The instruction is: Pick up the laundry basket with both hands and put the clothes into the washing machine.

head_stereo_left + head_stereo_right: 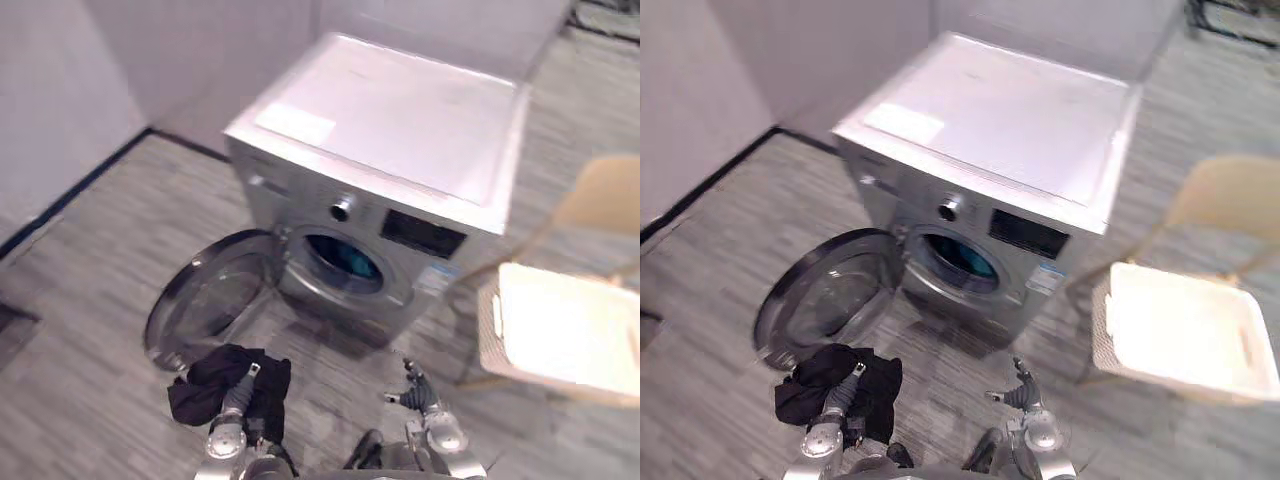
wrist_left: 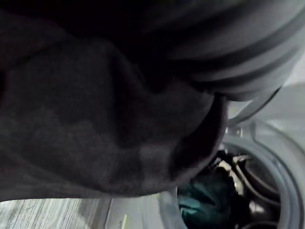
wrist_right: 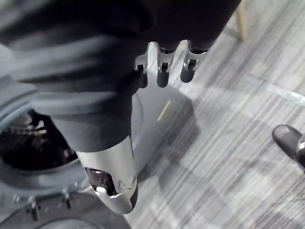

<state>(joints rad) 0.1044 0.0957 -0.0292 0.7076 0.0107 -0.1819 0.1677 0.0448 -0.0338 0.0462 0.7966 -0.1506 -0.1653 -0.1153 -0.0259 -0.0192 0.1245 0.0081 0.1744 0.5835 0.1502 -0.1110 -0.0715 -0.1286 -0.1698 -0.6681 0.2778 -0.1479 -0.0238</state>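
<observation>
1. At the far left, the washing machine's round door (image 1: 205, 300) hangs wide open, swung down and out over the grey plank floor (image 1: 90, 330).
2. Just in front of the door, a black garment (image 1: 205, 385) is bunched around the left hand (image 1: 240, 392), held up off the floor. The hand is buried in the folds, so I cannot tell how it grips. In the left wrist view the same dark cloth drapes over the hand, with the drum opening showing past it.
3. In the middle stands the silver washing machine (image 1: 400, 120), its flat top bare but for a white sheet at the front left. A teal garment (image 1: 352, 262) lies inside the open drum.
4. Right of centre, the right hand (image 1: 415, 392) hovers above the floor, in front of the machine and holding nothing. In the right wrist view its fingers (image 3: 162, 67) are nearly straight and side by side, and the thumb (image 3: 112, 186) stands well apart from them.
5. At the far right, the white laundry basket (image 1: 487, 325) sits in front of a pale wooden chair's (image 1: 610, 195) back, well apart from both hands. Its inside is glaringly bright, so its contents cannot be told.
</observation>
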